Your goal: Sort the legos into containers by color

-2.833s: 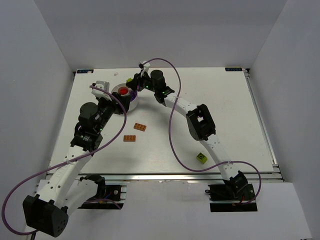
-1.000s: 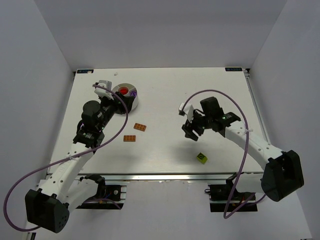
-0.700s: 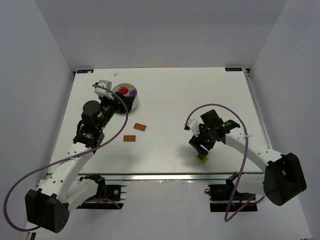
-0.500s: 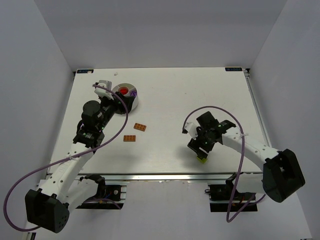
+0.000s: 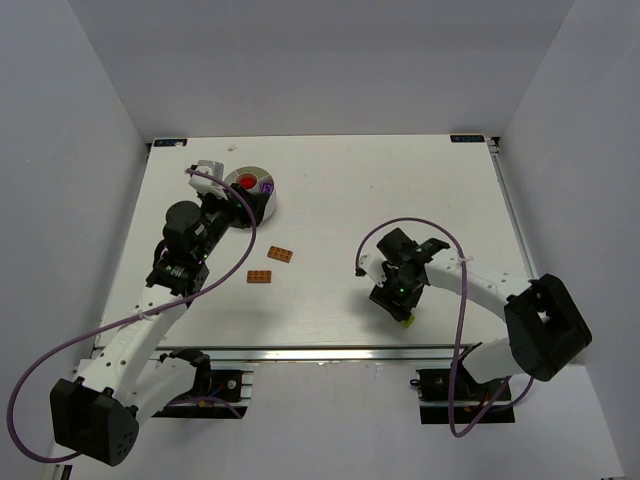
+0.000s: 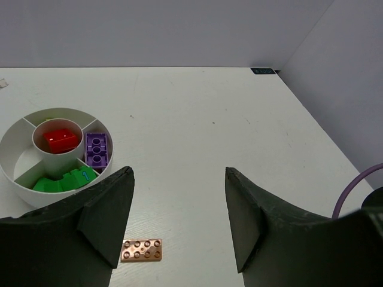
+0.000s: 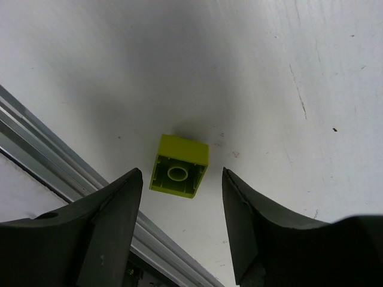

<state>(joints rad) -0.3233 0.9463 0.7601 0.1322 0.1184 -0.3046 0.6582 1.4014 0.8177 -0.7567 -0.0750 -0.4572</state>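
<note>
While the right jaws hang low over the near edge of the counter [image 5: 400, 190], they are spread wide and hold nothing. The lime block [image 7: 178, 174] sits on the counter between the two fingers [image 7: 111, 227], clear of both.

- Block: roughly square, no clear long axis. Its hollow underside, with the round tube, faces the wrist camera, so the studs point away, probably downward. One flat side is tilted toward the far counter.
- Block sits just beside the metal rail [image 7: 60, 170] at the counter's near edge. From the top view only a lime sliver shows under the right wrist.

Left jaws: wide open and empty, hanging above the counter near the dish [image 6: 24, 190], which lies at the far left.

Dish contents, from the left wrist view:
- Centre cup: red brick [image 6: 58, 139].
- Right compartment: purple brick [image 6: 97, 148], studs up, long axis running near to far.
- Near compartment: green bricks [image 6: 63, 179], lying against the outer wall.
- Left compartment: white floor showing.
- Far compartment: a faint yellow-green edge, too thin to identify.

Orange plates [image 5: 281, 254], two of them, lie flat with studs up on the open counter between the dish and the arm bases. They are near each other but apart. The farther one has its long axis roughly left to right with a slight slant. The nearer one lies almost straight left to right, and the farther one shows between the left fingertips, low in that wrist view.
</note>
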